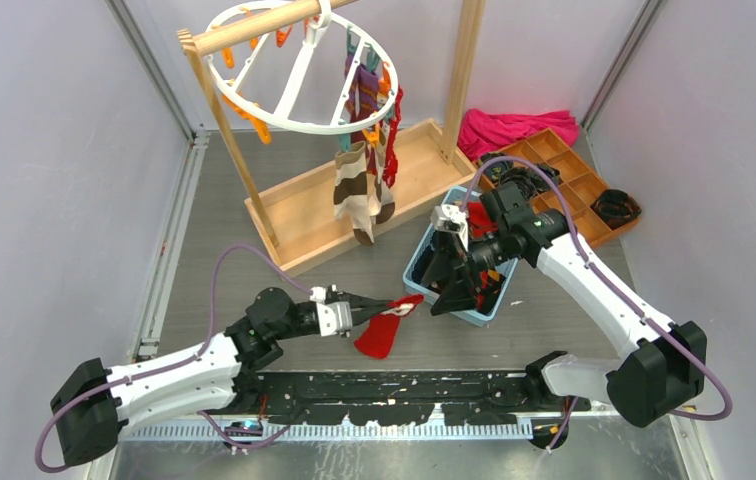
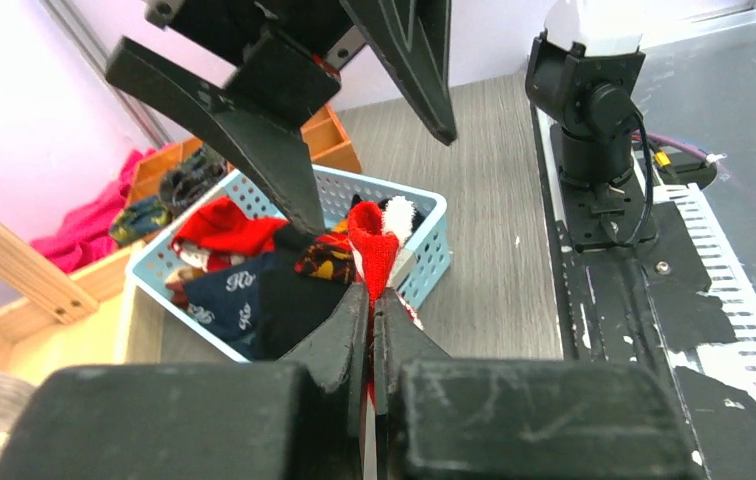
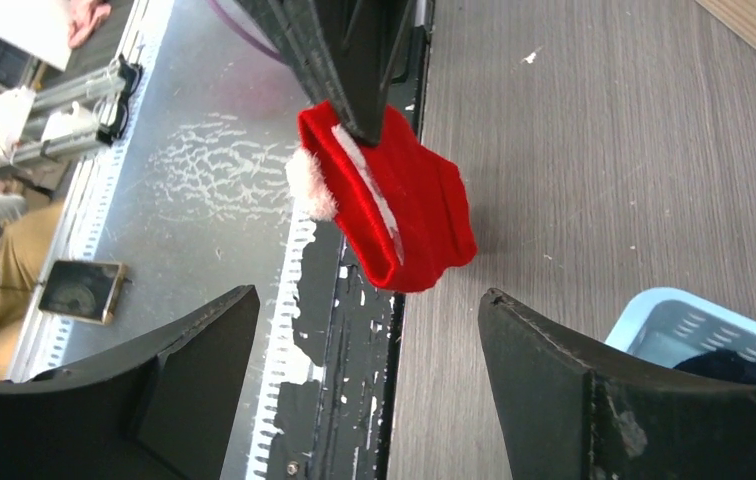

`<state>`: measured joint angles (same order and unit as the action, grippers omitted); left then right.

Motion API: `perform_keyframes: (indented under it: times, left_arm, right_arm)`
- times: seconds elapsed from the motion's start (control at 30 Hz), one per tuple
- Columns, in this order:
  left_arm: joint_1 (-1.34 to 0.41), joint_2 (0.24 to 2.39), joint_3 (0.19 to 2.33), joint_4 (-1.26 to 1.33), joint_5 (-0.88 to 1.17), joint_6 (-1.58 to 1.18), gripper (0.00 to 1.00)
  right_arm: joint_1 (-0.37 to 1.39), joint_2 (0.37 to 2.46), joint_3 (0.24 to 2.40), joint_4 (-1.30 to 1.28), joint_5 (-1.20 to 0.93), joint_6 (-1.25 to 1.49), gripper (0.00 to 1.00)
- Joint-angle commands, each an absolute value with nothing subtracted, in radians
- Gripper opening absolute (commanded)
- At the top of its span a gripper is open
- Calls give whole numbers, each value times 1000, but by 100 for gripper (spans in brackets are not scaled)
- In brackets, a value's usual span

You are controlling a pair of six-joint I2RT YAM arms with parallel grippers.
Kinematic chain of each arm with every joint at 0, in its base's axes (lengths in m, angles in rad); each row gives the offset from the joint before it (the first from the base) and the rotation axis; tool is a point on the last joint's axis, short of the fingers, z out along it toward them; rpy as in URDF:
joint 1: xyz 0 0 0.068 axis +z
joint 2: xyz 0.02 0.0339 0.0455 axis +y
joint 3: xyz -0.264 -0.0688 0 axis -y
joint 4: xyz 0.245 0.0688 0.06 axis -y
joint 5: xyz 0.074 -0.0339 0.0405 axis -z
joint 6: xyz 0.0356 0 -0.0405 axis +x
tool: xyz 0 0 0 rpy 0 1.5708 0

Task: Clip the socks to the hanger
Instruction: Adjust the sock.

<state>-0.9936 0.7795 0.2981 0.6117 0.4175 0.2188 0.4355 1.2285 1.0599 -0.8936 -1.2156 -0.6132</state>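
Note:
A red sock with white trim (image 1: 378, 335) hangs from my left gripper (image 1: 392, 304), which is shut on its top edge well above the table, left of the blue basket (image 1: 420, 262). In the left wrist view the sock (image 2: 373, 248) sticks up between the closed fingertips of that gripper (image 2: 372, 296). My right gripper (image 1: 455, 299) is open over the basket's near corner, pointing at the sock, with nothing between its fingers. The right wrist view shows the sock (image 3: 399, 205) ahead of the open right gripper (image 3: 369, 295). The round white clip hanger (image 1: 299, 75) hangs from the wooden rack with several socks (image 1: 362, 190) clipped on.
The basket (image 2: 432, 208) holds several more socks. A wooden rack base (image 1: 324, 215) stands at the back centre. An orange compartment tray (image 1: 579, 185) and pink cloth (image 1: 514, 128) sit at the back right. The black strip along the near table edge (image 1: 404, 385) lies below the sock.

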Motion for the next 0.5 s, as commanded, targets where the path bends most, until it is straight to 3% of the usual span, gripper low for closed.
perform_keyframes:
  times: [0.0, 0.13, 0.27, 0.37, 0.47]
  left_arm:
    - [-992, 804, 321, 776, 470, 278, 0]
    - [-992, 856, 308, 893, 462, 191, 0]
    - [-992, 899, 291, 1007, 433, 116, 0]
    - [-992, 922, 290, 1033, 412, 79, 0]
    - [-992, 933, 287, 1049, 404, 63, 0]
  right_arm:
    - [448, 1234, 1097, -1056, -1319, -910, 86]
    - [475, 1253, 1123, -1179, -1331, -1085, 85]
    - [485, 1263, 1146, -1180, -1322, -1086, 76]
    - [488, 1269, 1160, -1170, -1316, -1070, 64]
    - [489, 1265, 1163, -1143, -1306, -1029, 45]
